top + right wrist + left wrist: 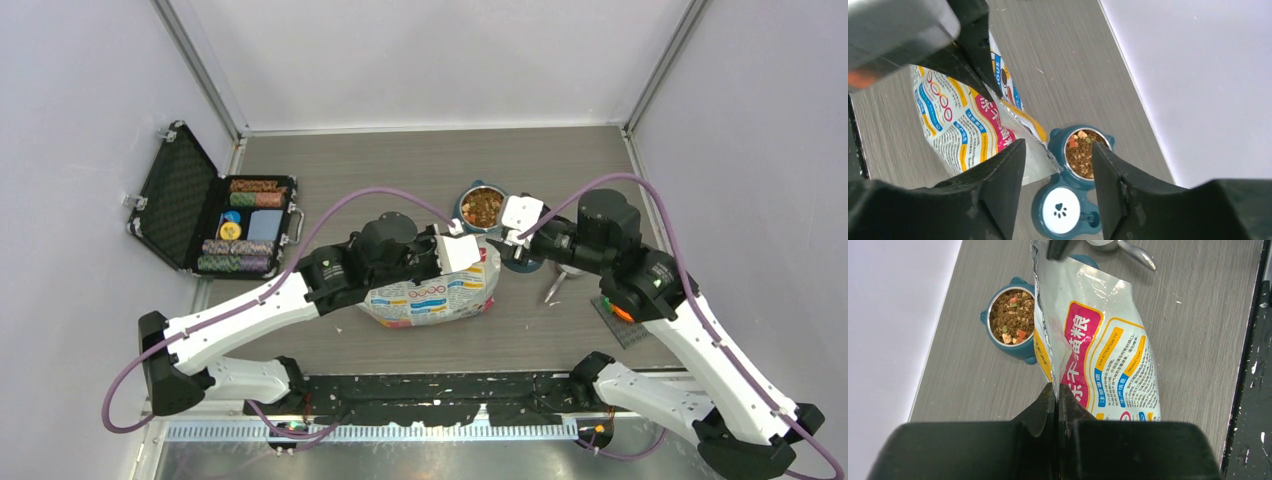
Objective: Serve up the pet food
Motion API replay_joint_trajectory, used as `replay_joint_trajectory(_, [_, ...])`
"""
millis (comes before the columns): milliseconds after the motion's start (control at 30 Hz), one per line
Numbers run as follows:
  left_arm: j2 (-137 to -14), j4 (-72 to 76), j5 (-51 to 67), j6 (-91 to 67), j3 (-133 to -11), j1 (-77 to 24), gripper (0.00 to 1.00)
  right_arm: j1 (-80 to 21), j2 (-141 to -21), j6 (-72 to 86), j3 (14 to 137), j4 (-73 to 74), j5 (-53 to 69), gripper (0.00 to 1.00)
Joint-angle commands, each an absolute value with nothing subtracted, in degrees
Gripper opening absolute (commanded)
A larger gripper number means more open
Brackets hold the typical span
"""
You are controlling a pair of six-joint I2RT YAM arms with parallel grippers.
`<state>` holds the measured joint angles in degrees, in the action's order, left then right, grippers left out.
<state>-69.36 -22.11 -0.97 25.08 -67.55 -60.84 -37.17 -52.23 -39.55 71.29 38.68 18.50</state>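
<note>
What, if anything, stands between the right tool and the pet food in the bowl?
Nothing visible. The open right tool hangs over the bowl, and the pet food shows uncovered between its fingers. The bag, pinched by the left tool, stands beside the bowl, not over it.

Grey wood-grain table [400, 160]. Far left: black case [175, 210], lid open toward the wall. Centre: printed bag [430, 298] standing, a teal double feeder [1015, 349] just behind it with pet food [1010, 315] in one dish; metal scoop [1138, 255] beside the feeder, dark pad [622, 325] near the right edge.
</note>
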Motion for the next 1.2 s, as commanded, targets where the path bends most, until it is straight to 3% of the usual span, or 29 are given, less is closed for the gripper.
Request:
replay_joint_trajectory(0, [-67.75, -17.32, -5.09, 25.72, -67.42, -59.85, 0.0, -36.88, -47.66, -25.85, 61.24, 20.41, 14.5, 0.61])
replay_joint_trajectory(200, [-65.04, -17.09, -2.01, 27.56, -65.01, -59.85, 0.0, -34.6, -38.94, -22.26, 48.06, 9.99, 14.83, 0.83])
replay_joint_trajectory(333, [-63.5, -17.03, -0.27, 29.37, -63.49, -59.85, 0.0, -30.75, -37.15, -22.01, 44.71, 7.18, 20.0, 0.92])
replay_joint_trajectory(600, [-61.32, -16.68, 4.3, 30.6, -61.96, -59.36, 0.0, -23.88, -41.38, -18.66, 44.1, 1.68, 41.73, 0.94])
replay_joint_trajectory(1000, [-61.29, -14.12, 3.93, 28.95, -61.34, -59.33, 0.0, -23.82, -48.81, -6.22, 40.78, -13.84, 53.75, 0.75])
replay_joint_trajectory(1167, [-60.72, -12.68, 3.61, 28.14, -60.65, -59.33, 0.0, -23.82, -49.22, -4.9, 41.1, -12.91, 54.61, 0.57])
